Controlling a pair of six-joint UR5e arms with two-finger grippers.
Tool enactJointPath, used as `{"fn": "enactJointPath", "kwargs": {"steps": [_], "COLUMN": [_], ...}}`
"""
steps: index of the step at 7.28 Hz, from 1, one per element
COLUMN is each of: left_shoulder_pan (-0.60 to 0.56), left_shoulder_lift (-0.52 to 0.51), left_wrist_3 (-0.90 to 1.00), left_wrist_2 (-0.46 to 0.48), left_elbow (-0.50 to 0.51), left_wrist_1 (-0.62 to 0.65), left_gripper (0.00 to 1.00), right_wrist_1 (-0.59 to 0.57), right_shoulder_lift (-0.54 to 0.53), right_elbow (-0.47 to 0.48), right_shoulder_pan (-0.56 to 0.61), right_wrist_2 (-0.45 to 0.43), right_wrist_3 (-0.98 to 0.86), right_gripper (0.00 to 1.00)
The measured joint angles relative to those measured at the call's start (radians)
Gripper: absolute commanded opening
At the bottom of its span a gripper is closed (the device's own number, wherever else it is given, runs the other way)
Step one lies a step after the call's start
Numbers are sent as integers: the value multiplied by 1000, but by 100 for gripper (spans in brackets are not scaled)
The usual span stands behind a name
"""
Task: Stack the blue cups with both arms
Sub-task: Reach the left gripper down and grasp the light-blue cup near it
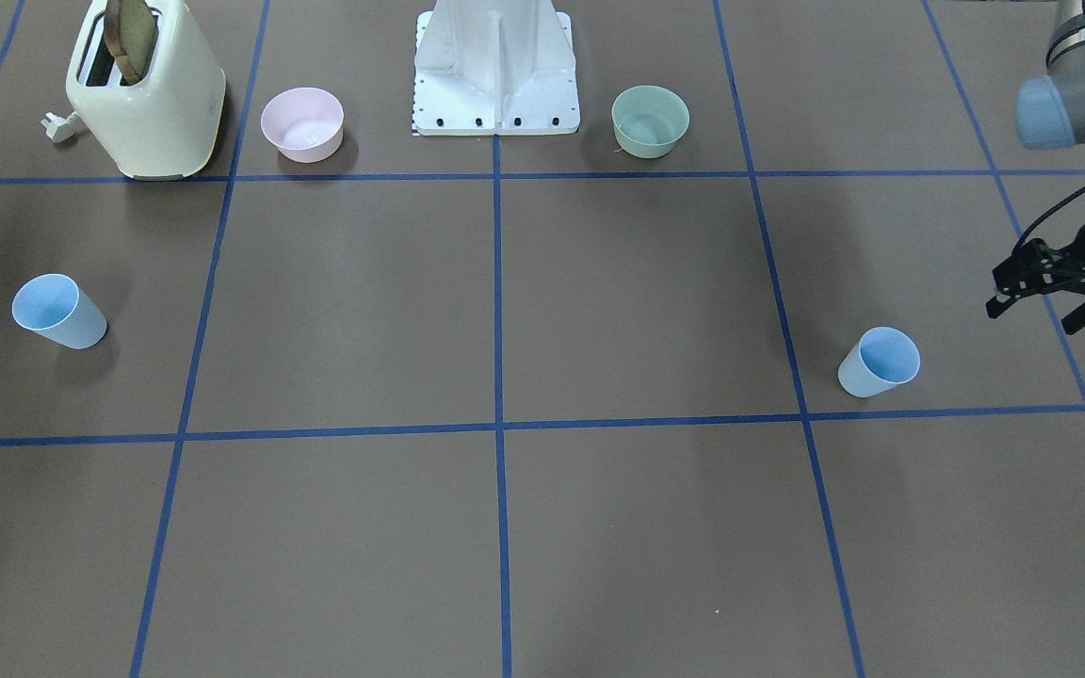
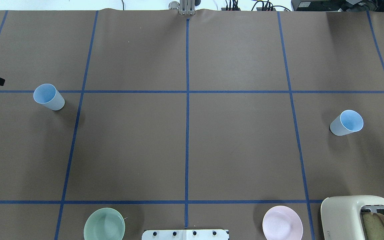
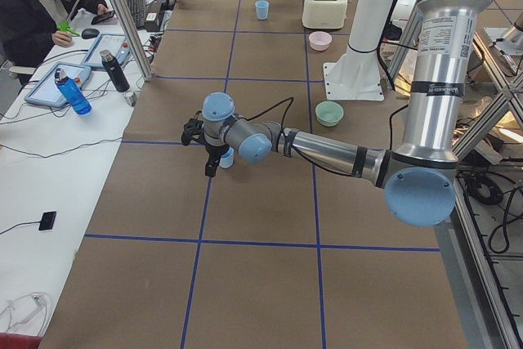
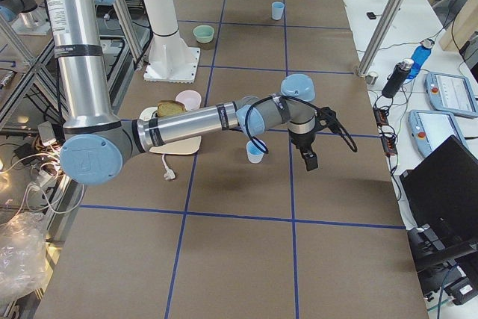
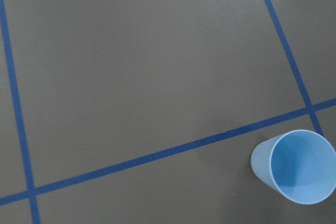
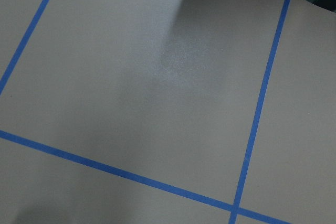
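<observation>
Two upright blue cups stand on the bench (image 2: 192, 146): overhead, the 9 o'clock cup (image 2: 48, 96) and the 3 o'clock cup (image 2: 346, 122). The left gripper (image 1: 1032, 315), cut off at frame edges, hangs empty with jaws apart near the former. The right gripper's (image 4: 306, 158) jaws are spread wide.

Bare tabletop (image 1: 957, 311) between left hand (image 1: 1032, 315) and the blue cup (image 1: 879, 363) near it, with room to pass. Well apart from that hand, toward the base: green bowl (image 1: 651, 121), pedestal (image 1: 495, 75), pink bowl (image 1: 302, 123), toaster (image 1: 147, 94).
</observation>
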Motion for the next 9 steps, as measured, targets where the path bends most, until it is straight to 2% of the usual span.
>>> {"fn": "enactJointPath", "kwargs": {"steps": [2,3,4,6,7,9], "left_shoulder_pan": [97,135,153,178,189,204], "left_shoulder_lift": [-36,-45,-55,-75,-81,-83], "left_wrist_3": [-163,-189,-196,-196,-194,-192], "left_wrist_2": [87,131,151,164,165,167], "left_elbow": [13,20,32,76,105,130], "left_wrist_1": [-33,-40,-44,-71,-109,-152], "left_gripper": [96,88,76,23,1,0], "right_wrist_1": [1,1,1,1,1,1], "right_shoulder_lift": [0,-1,-1,0,0,1], "right_elbow": [0,0,-1,-1,-2,-3], "right_shoulder_pan": [-4,-5,-6,-9,-11,-12], "right_wrist_2": [-3,-3,-4,-4,-4,-4], "right_wrist_3": [3,3,3,3,3,4], "right_gripper": [100,100,100,100,100,100]}}
